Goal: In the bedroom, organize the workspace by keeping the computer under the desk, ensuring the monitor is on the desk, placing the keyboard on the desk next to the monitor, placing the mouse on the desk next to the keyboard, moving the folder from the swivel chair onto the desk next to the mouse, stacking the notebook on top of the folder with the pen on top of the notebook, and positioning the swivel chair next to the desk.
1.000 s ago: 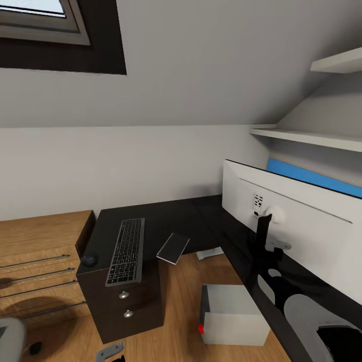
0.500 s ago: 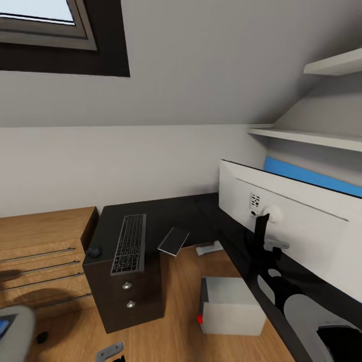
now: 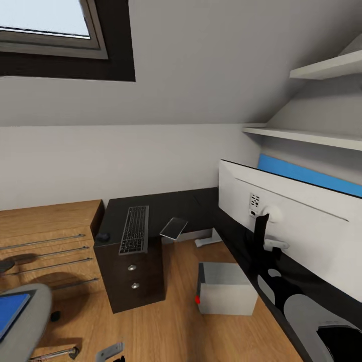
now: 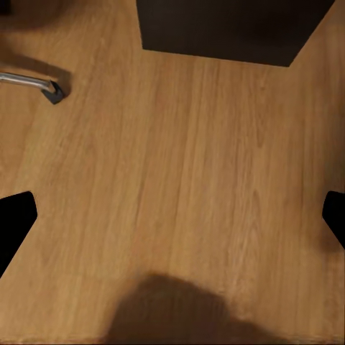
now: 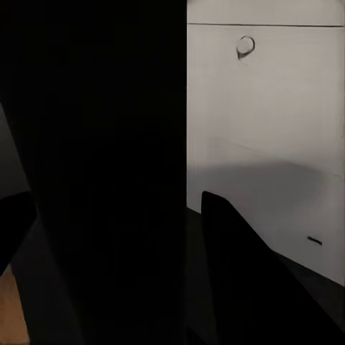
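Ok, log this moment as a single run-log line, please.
keyboard and mouse: on desk | notebook: overhanging desk edge | computer: on floor | folder: on swivel chair | left pincer: open over floor

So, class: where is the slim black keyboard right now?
In the head view, the slim black keyboard lies on the glossy black desk above the dark drawer unit, between the small black mouse and the dark grey notebook.
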Robot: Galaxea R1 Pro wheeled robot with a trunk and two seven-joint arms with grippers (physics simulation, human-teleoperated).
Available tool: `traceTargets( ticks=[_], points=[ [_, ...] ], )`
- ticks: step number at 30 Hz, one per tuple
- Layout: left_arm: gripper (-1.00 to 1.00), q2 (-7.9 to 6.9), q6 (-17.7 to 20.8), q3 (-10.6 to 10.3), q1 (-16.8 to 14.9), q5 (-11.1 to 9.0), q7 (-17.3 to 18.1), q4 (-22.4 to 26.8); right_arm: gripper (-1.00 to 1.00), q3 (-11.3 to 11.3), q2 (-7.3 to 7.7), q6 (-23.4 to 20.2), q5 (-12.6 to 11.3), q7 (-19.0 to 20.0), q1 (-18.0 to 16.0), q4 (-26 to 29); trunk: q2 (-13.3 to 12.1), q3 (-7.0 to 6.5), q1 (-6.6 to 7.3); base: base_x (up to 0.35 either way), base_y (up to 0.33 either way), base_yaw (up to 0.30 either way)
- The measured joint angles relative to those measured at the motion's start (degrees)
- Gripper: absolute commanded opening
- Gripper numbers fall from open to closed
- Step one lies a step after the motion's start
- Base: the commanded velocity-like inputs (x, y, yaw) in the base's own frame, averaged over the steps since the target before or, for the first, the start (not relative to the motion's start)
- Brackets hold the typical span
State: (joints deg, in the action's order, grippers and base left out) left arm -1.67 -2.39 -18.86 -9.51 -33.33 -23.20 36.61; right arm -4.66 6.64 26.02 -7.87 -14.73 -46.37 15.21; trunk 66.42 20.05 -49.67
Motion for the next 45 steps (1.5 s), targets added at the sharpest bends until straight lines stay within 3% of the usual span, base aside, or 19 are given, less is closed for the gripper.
traceTargets(
  ticks=[24, 38, 45],
  points=[
    [1.0, 0.0, 0.0, 0.0, 0.0, 0.0, 0.0, -0.9, -1.0, 0.4, -0.37, 0.0, 0.4, -0.1, 0.0, 0.1, 0.0, 0.0, 0.01, -0.278, -0.206, 0.008],
    [1.0, 0.02, 0.0, 0.1, 0.0, 0.2, 0.0, -1.3, -1.0, 0.1, -0.36, 0.1, -0.1, -0.1, 0.0, 0.1, 0.0, 0.01, 0.01, -0.245, -0.247, 0.238],
    [1.0, 0.03, 0.0, 0.1, 0.0, 0.2, 0.0, -1.3, -1.0, 0.1, -0.38, -0.1, 1.0, 0.0, 0.0, 0.3, 0.0, 0.19, 0.01, -0.287, -0.179, 0.216]
  ],
)
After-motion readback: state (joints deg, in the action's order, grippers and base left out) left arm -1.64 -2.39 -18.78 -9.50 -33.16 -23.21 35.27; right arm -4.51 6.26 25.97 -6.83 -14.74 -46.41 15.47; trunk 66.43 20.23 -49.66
